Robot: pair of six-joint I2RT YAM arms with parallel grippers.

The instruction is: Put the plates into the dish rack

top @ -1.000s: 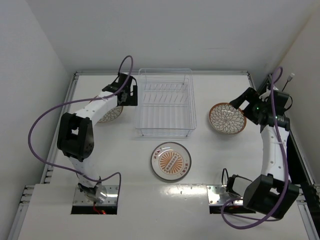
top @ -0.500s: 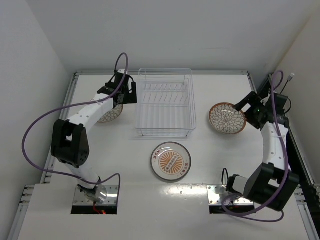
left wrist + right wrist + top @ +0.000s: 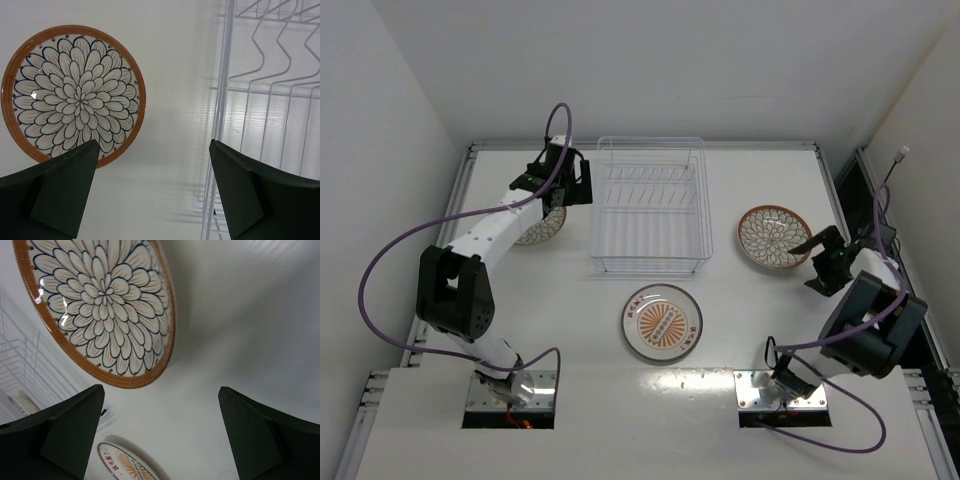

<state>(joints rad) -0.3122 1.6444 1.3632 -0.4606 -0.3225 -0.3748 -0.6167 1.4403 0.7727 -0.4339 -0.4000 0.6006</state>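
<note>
The clear wire dish rack [image 3: 650, 205] stands at the table's middle back, with no plate in it. The brown-rimmed petal plate [image 3: 775, 237] lies flat to its right and shows at the upper left of the right wrist view [image 3: 102, 307]. The white plate with the orange medallion [image 3: 661, 322] lies in front of the rack. A third patterned plate [image 3: 535, 228] lies left of the rack, partly under my left arm; the left wrist view [image 3: 72, 95] shows it with an orange-brown rim and petals. My left gripper [image 3: 563, 190] [image 3: 154, 145] is open between that plate and the rack. My right gripper [image 3: 807, 265] [image 3: 161, 388] is open just right of the brown-rimmed plate.
The rack's wire bars [image 3: 260, 100] run close to my left gripper's right finger. White walls enclose the table on three sides. Purple cables loop off both arms. The medallion plate's rim [image 3: 125, 465] shows low in the right wrist view.
My right arm has swung back toward the near right, bringing its gripper from the plate's far right down to its near right side. My left gripper has shifted slightly toward the back.
</note>
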